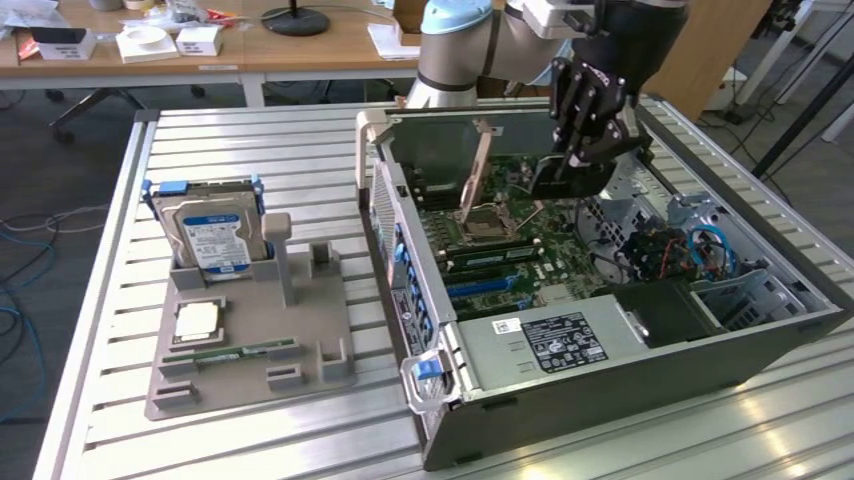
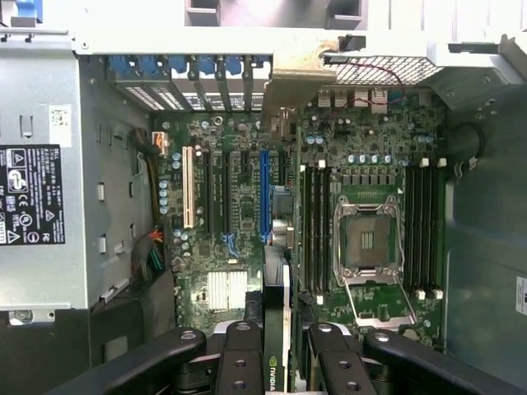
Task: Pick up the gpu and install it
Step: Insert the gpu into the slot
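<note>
At the exterior view's left, holder [image 1: 240, 345]: a hard drive [image 1: 214, 235] is being propped upright in its back slot, while a CPU [image 1: 198, 320] and a RAM stick [image 1: 243, 352] are being carried flat on its base.
Table [image 1: 114, 250]: the holder and the case are being supported side by side, apart from each other.
Case [image 1: 641, 410]: it is being shown open, with the power supply [image 1: 561, 340] at its near end.
Motherboard [image 1: 514, 245]: it is being exposed inside the case; in the wrist view its blue slot [image 2: 265, 193] and its unlatched CPU socket [image 2: 366, 243] are being shown unoccupied.
Gpu [image 1: 557, 182]: it is being held edge-down over the motherboard, inside the case and not seated in any slot; in the wrist view its edge [image 2: 274, 366], bearing a green logo, is being gripped between the fingers [image 2: 239, 358].
Gripper [image 1: 577, 158]: it is being pinched onto the gpu, with its fingers being pressed against both faces of the card.
</note>
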{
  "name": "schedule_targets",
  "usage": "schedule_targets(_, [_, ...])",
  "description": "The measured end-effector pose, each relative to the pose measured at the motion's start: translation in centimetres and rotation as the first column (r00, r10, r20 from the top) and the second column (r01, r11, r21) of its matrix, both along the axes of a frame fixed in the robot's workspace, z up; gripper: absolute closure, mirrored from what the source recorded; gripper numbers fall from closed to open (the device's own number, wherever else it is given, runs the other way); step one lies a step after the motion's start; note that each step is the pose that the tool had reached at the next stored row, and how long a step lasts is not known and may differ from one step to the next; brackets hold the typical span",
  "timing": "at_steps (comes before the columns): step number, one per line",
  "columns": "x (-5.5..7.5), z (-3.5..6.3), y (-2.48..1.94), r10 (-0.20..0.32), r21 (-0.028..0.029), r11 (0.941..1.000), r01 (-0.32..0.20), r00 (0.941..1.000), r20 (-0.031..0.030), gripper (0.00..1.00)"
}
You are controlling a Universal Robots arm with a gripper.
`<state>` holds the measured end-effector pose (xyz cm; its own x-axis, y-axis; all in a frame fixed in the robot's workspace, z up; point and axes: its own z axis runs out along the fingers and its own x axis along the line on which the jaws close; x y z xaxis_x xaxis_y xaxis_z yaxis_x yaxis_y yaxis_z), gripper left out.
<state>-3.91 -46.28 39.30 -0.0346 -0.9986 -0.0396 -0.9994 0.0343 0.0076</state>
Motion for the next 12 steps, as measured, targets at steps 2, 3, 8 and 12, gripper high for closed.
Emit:
schedule_targets(2, [0.00,-0.25,0.00,0.000,-0.0001,1.0000,0.000,1.0000,-0.0001,0.74])
schedule_targets(3, [0.00,-0.38,0.00,0.000,0.0000,1.0000,0.000,1.0000,0.0000,0.74])
schedule_targets(8, [0.00,-0.57,0.00,0.000,-0.0003,1.0000,0.000,1.0000,-0.0002,0.74])
schedule_targets(12, [0.00,-0.71,0.00,0.000,0.0004,1.0000,0.000,1.0000,0.0001,0.74])
